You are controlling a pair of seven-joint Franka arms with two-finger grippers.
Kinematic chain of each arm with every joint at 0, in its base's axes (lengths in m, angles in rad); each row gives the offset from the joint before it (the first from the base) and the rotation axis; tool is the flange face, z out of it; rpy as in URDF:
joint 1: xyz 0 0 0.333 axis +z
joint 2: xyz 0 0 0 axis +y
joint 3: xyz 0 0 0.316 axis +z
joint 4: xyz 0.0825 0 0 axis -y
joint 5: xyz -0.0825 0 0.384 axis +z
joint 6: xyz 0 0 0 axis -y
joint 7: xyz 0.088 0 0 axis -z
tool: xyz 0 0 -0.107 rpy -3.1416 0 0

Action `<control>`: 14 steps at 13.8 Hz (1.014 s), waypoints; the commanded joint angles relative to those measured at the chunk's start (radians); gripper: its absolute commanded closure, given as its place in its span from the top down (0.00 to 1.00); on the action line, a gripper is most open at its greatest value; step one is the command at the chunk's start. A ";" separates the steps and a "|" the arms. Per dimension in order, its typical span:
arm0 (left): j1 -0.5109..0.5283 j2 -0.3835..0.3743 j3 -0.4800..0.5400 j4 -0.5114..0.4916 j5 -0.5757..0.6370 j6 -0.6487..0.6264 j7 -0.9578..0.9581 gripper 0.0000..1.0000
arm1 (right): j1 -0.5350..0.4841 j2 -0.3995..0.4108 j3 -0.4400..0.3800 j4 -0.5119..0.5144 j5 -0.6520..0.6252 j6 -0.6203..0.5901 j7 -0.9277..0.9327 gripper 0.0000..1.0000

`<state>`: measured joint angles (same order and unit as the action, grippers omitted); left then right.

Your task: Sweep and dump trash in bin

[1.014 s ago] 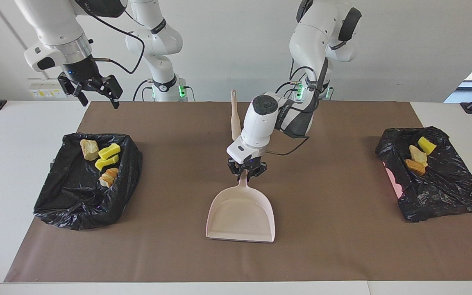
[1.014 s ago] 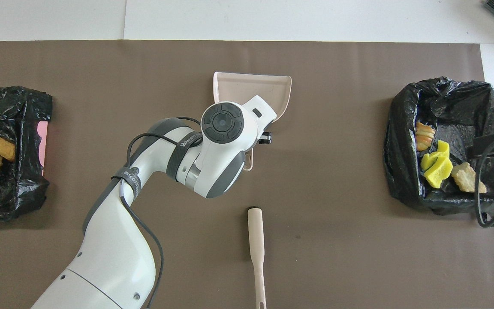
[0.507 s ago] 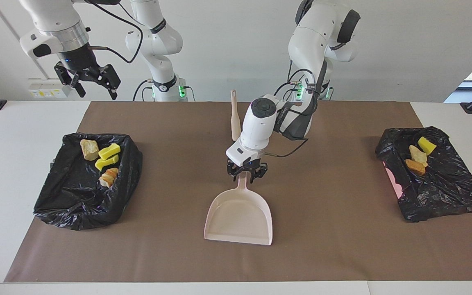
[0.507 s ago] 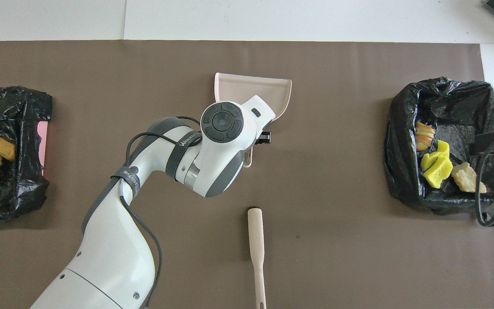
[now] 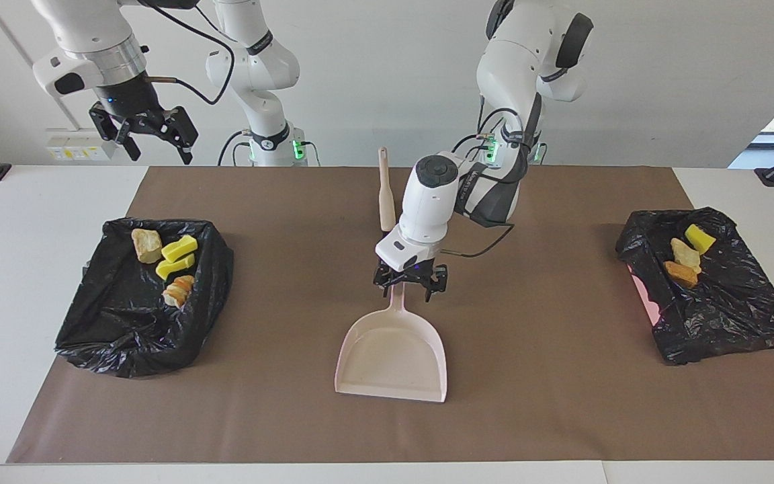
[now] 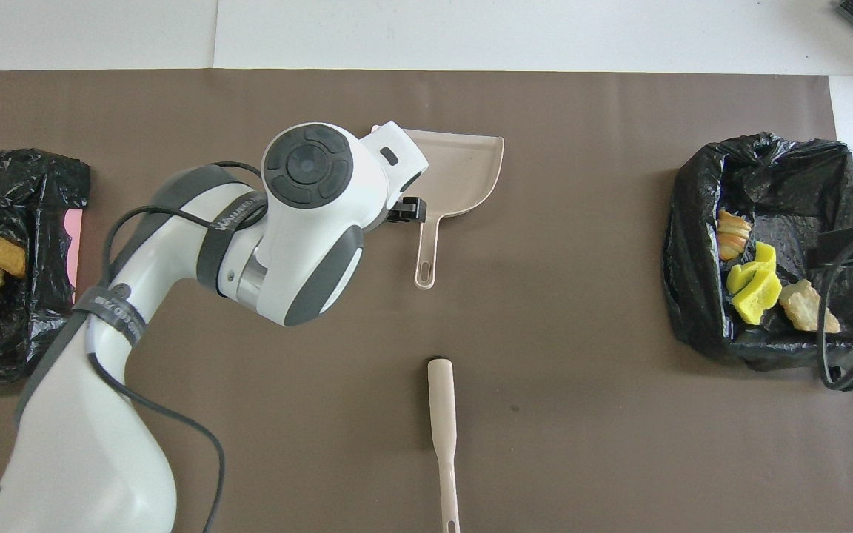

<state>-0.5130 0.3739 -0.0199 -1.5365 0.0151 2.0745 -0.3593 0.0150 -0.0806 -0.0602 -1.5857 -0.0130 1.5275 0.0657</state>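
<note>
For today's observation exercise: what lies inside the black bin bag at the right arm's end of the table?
In the black bin bag: a bread lump, two yellow sponge scraps and a pastry piece. The bag's folds may hide more.

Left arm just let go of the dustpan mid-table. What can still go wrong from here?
1. The left gripper, open, has risen clear of the dustpan handle; coming back down may clip and skid it.
2. The brush lies near the robots, close to the left arm's likely path home, and may get knocked.
3. The right gripper, open, waits above the bin at its end; a drop could snag the loose liner and spill the trash.
</note>
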 commanded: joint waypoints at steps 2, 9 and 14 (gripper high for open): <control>0.131 -0.211 -0.008 -0.119 0.011 -0.120 0.202 1.00 | -0.013 -0.027 0.007 -0.037 0.007 0.022 -0.035 1.00; 0.278 -0.320 0.002 0.022 -0.012 -0.466 0.428 1.00 | -0.013 -0.028 0.007 -0.043 0.005 0.022 -0.037 1.00; 0.343 -0.309 -0.002 0.136 -0.052 -0.622 0.461 1.00 | -0.013 -0.028 0.003 -0.045 -0.009 0.026 -0.055 1.00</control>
<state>-0.1851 0.0446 -0.0111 -1.4552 -0.0220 1.5064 0.0892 0.0148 -0.0825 -0.0614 -1.5958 -0.0139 1.5286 0.0533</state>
